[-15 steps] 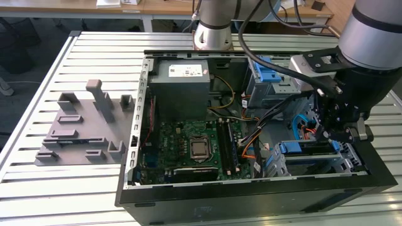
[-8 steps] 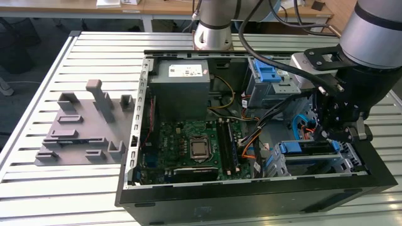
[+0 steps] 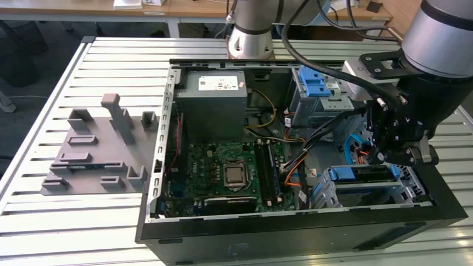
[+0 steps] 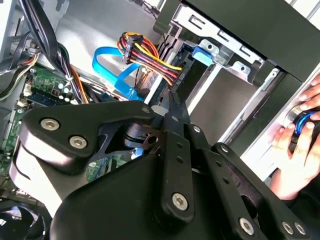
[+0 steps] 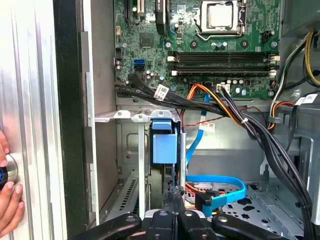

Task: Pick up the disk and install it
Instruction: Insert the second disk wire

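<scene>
An open computer case takes up the middle of the slatted metal worktop and reaches almost to its near edge. The strip of worktop along the exterior view's left edge carries a grey plastic holder, which stands close beside the case. Inside the case, a green circuit board covers the floor and a grey metal box stands by the far wall. The middle is open from above, but bundles of cables cross toward the metal drive cage in the case's near corner on the exterior view's right, so room there is tight. The disk stands on edge in that cage, between its metal walls. In the first wrist view its blue frame lies level with the cage rim. The claw hangs just above the cage. In both wrist views its fingers are narrow, drawn together tip to tip with nothing between them, close over the disk's edge; whether they touch it I cannot tell. A person's hand rests on the worktop just outside the case wall nearest the cage
</scene>
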Controlling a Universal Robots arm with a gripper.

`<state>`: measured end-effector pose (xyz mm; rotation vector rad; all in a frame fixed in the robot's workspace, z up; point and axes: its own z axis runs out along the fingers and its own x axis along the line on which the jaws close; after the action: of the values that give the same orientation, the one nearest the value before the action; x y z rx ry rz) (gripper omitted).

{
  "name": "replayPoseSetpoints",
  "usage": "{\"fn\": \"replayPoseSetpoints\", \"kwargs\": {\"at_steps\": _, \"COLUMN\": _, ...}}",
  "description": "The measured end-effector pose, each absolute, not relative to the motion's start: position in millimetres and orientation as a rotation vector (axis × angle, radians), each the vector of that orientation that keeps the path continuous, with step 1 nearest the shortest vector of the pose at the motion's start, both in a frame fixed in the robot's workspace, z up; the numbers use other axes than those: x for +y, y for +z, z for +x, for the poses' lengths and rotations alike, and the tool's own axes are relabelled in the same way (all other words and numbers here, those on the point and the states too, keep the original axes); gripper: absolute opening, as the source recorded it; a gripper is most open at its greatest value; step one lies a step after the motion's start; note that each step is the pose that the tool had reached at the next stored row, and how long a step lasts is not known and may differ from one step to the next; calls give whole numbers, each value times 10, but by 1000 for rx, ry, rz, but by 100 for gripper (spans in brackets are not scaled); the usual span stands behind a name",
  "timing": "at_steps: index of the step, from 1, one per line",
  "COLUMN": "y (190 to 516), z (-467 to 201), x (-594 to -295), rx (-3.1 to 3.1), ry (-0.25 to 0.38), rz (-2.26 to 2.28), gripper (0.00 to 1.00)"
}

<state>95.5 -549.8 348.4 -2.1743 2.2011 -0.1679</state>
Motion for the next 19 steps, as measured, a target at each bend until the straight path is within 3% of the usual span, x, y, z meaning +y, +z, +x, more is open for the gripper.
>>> {"fn": "replayPoseSetpoints", "kwargs": {"at_steps": 19, "y": 3568, "z": 959, "x": -5458, "rx": 2223, "ry": -114, "rz": -2198, "gripper": 11}}
